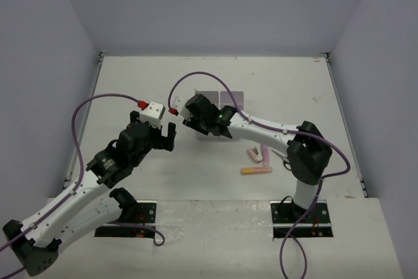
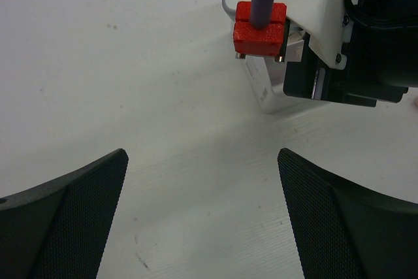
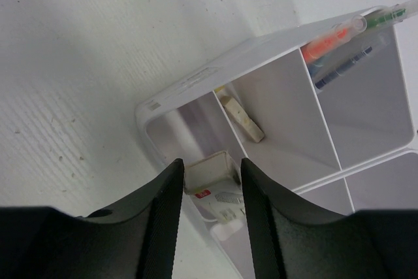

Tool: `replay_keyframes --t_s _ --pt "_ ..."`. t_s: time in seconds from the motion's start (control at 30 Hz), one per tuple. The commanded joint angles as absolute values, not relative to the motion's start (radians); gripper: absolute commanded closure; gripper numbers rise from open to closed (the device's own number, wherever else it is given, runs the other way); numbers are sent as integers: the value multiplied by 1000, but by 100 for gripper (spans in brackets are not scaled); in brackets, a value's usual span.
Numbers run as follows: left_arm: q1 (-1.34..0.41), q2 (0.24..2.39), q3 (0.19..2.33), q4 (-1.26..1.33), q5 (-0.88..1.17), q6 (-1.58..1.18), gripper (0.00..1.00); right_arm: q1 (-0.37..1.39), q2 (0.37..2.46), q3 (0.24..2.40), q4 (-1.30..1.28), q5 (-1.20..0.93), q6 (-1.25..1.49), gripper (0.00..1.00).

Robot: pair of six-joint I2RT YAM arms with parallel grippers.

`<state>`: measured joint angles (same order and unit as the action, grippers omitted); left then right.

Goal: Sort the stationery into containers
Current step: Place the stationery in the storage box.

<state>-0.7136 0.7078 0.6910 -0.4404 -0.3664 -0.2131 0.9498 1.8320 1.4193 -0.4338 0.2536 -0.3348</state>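
In the right wrist view my right gripper [image 3: 209,164] is opening around a white-sleeved eraser [image 3: 212,184], just over the corner compartment of the white organizer [image 3: 196,83]. The compartment beside it holds a tan eraser [image 3: 243,120]. An orange marker [image 3: 330,40] and a dark blue pen [image 3: 343,70] lie in a further one. From above, the right gripper [image 1: 208,122] covers most of the organizer [image 1: 225,98]. My left gripper [image 1: 153,123] stands open to its left over bare table, nothing between its fingers [image 2: 78,207].
A pink marker [image 1: 266,153], a small pink stapler [image 1: 253,155] and an orange marker [image 1: 256,170] lie on the table under the right forearm. The right wrist's red cable plug [image 2: 260,27] hangs close in front of the left gripper. Walls enclose the table on three sides.
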Motion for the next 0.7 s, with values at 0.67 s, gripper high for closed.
replay_keyframes --t_s 0.67 --pt "-709 699 689 -416 -430 -216 0 876 1397 1278 -391 261 5 25"
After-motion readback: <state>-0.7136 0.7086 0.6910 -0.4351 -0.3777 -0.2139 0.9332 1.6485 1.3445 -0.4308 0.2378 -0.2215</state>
